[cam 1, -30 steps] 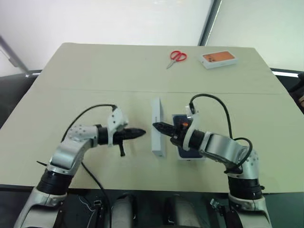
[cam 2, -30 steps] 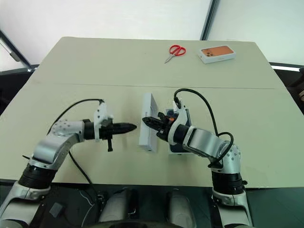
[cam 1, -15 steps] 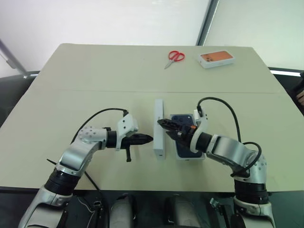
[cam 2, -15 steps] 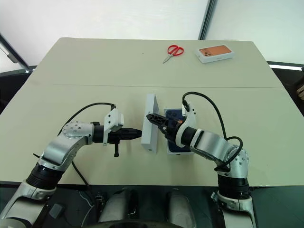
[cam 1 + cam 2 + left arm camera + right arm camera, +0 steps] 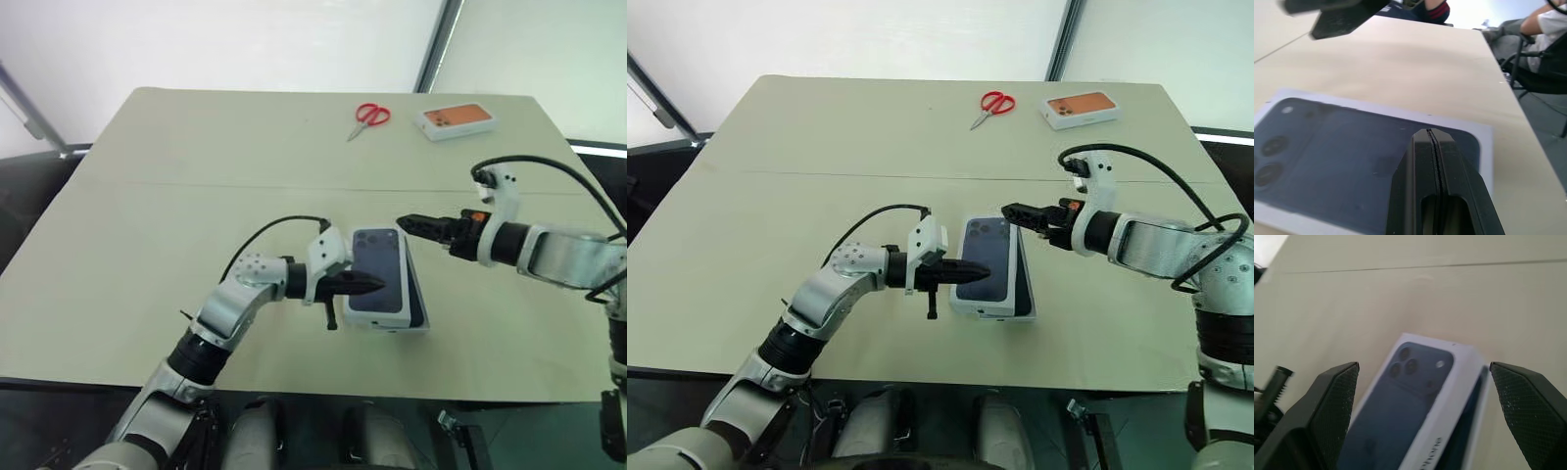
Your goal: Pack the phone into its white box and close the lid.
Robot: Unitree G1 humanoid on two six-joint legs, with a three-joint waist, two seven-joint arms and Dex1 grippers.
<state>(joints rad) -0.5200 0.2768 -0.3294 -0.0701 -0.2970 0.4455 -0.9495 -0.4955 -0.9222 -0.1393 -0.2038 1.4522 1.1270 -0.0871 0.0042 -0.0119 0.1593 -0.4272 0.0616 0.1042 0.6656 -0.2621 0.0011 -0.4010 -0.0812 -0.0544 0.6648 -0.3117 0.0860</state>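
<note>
Near the surface's front edge: one lid (image 5: 380,280) printed side up
Left gripper (image 5: 375,285) jaws closed over it; right gripper (image 5: 406,222) jaws spread, empty; one scissors (image 5: 367,117), one orange-pictured box (image 5: 454,120) at far edge.

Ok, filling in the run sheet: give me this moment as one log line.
lid: lying askew on white box | left claw: shut, tip over lid | right claw: open, clear of lid
</note>
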